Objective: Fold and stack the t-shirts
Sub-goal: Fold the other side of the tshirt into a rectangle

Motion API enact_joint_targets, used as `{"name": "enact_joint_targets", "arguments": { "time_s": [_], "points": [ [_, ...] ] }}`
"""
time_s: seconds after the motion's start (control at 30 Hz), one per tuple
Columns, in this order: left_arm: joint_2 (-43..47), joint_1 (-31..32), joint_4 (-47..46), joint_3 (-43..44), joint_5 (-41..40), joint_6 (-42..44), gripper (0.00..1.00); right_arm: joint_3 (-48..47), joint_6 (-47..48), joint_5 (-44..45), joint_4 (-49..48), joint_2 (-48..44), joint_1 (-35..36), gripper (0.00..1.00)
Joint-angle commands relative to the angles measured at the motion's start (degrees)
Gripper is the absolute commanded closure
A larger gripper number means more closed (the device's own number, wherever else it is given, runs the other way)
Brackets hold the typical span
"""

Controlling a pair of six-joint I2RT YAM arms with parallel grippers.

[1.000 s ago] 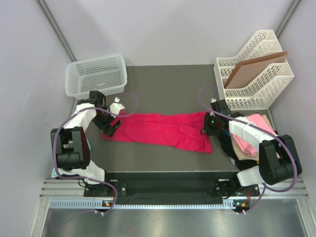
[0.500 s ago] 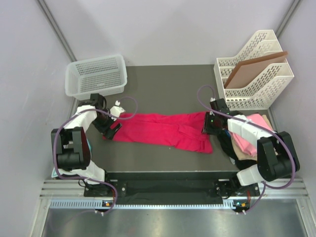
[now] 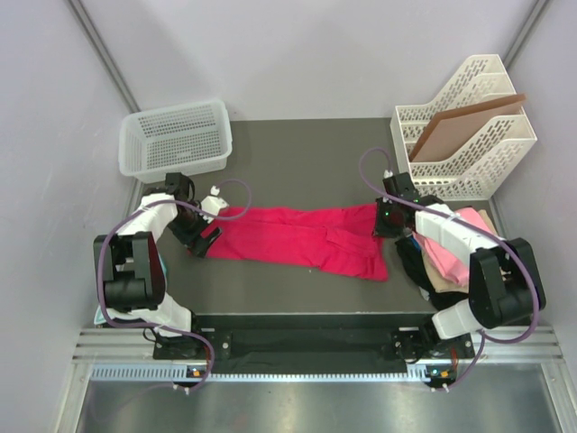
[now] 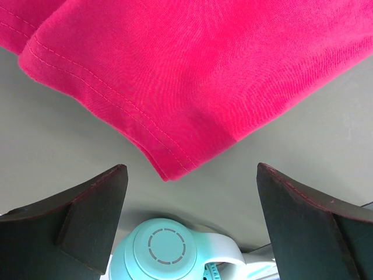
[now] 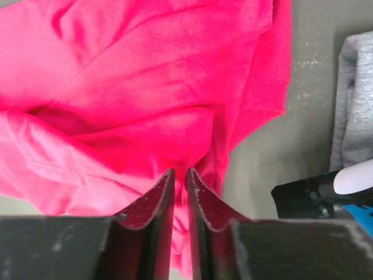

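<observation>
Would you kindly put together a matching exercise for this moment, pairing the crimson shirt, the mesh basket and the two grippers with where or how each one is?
Things:
1. crimson-pink t-shirt
2. white mesh basket
3. left gripper
4. right gripper

Places or states:
A. jaws wide apart, the shirt's corner just ahead of them
B. at the far left corner of the table
C. jaws nearly shut just above the cloth
D. spread lengthwise across the table's middle

Pairs: 1-D, 2-B, 3-A, 4-C
</observation>
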State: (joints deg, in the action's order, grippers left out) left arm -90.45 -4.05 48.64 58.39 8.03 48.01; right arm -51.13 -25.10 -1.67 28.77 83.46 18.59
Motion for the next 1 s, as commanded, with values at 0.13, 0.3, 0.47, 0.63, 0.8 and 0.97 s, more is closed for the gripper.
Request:
{"name": "enact_joint_targets", "arguments": {
  "time_s": [0.13, 0.3, 0.47, 0.63, 0.8, 0.97],
  "points": [
    [3.00, 0.01, -1.62, -1.17, -0.91, 1.21, 0.04, -1.95, 0.14, 0.97, -1.79, 1.44, 0.13, 1.00],
    [3.00, 0.01, -1.62, -1.35, -0.91, 1.12, 0.04, -1.51, 0.14, 1.49, -1.97, 1.27, -0.31, 1.00],
    [3.27, -0.08, -1.71, -1.70, -1.09, 1.21, 0.04, -3.35, 0.58, 1.41, -2.23, 2.58, -0.84, 1.00],
    [3.71, 0.01, -1.71, -2.14, -1.53, 1.47, 0.04, -7.30, 1.46, 3.25, -1.79, 5.57, -1.45, 1.00],
    [3.97, -0.08, -1.88, -2.49, -1.97, 1.91, 0.03, -11.09, 2.16, 4.66, -1.00, 8.03, -1.45, 1.00],
    [3.62, -0.08, -2.24, -2.76, -1.88, 1.91, 0.03, -10.92, 3.13, 5.89, -1.44, 9.69, -1.54, 1.00]
  ]
}}
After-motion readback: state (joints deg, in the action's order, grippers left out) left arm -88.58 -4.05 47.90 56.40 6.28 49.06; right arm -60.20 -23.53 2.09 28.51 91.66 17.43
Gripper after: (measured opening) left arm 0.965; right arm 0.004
